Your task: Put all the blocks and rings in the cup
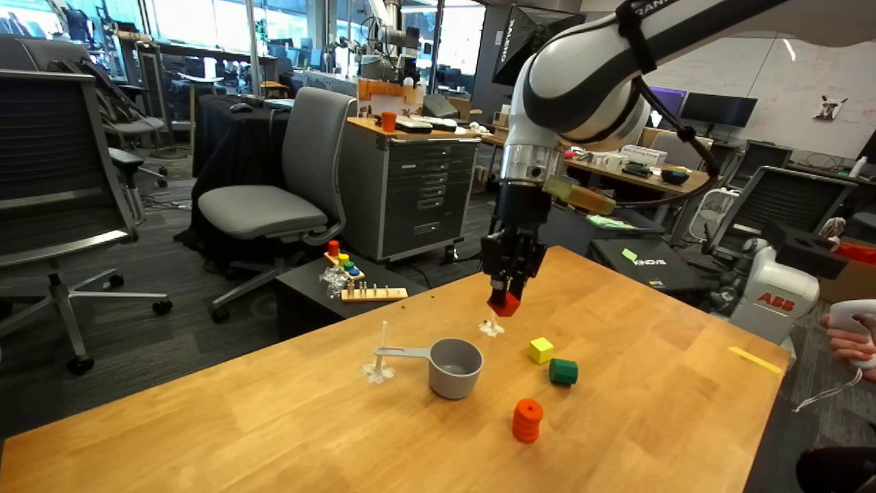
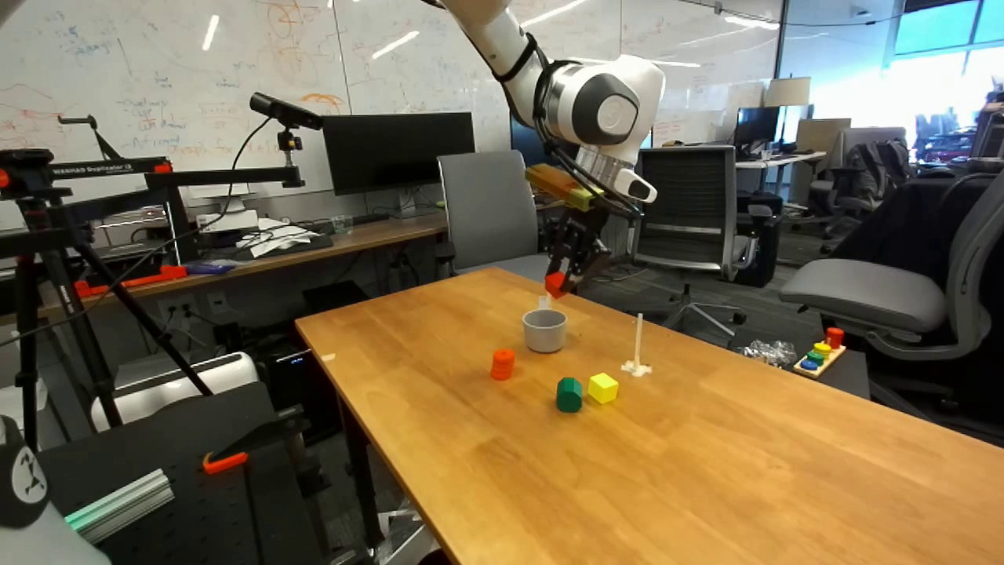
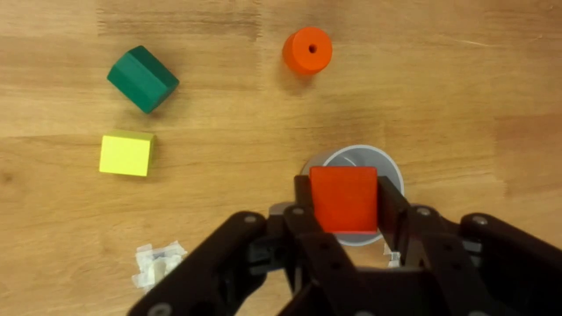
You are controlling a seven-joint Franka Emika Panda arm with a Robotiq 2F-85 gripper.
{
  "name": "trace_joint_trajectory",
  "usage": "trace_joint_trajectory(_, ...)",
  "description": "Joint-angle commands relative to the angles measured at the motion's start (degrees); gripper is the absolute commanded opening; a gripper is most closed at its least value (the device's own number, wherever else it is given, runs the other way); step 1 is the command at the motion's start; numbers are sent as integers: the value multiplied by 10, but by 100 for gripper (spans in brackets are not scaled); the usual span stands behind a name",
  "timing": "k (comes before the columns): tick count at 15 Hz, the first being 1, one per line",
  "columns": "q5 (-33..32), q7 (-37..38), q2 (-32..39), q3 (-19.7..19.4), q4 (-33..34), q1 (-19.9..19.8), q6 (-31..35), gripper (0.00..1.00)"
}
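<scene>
Red block (image 3: 344, 202): smooth, square-faced — the gripper (image 3: 346, 193) held it pinched, well above the grained wooden table (image 1: 205, 438).
Yellow cube (image 3: 125, 155): flat-sided, sat at 9 o'clock from the measuring cup (image 1: 452, 383) in the wrist view.
Green hexagonal prism (image 3: 143, 79): lay on its side at 10 o'clock there.
Orange ring stack (image 3: 309, 50): ribbed, stood at 11 o'clock.
Thin pegs (image 2: 638, 341): upright, taped at the foot; in an exterior view the cup's handle (image 1: 405, 352) overlapped a peg, contact unclear.
Measuring cup: grey, round — inner wall showed, floor mostly hidden.
</scene>
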Motion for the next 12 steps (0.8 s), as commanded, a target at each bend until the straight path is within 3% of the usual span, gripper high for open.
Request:
trace_joint_trajectory(1, 9, -4, 35, 6, 38, 13, -6, 14)
trace_joint_trajectory(12, -8, 11, 105, -2, 123, 46, -21, 14)
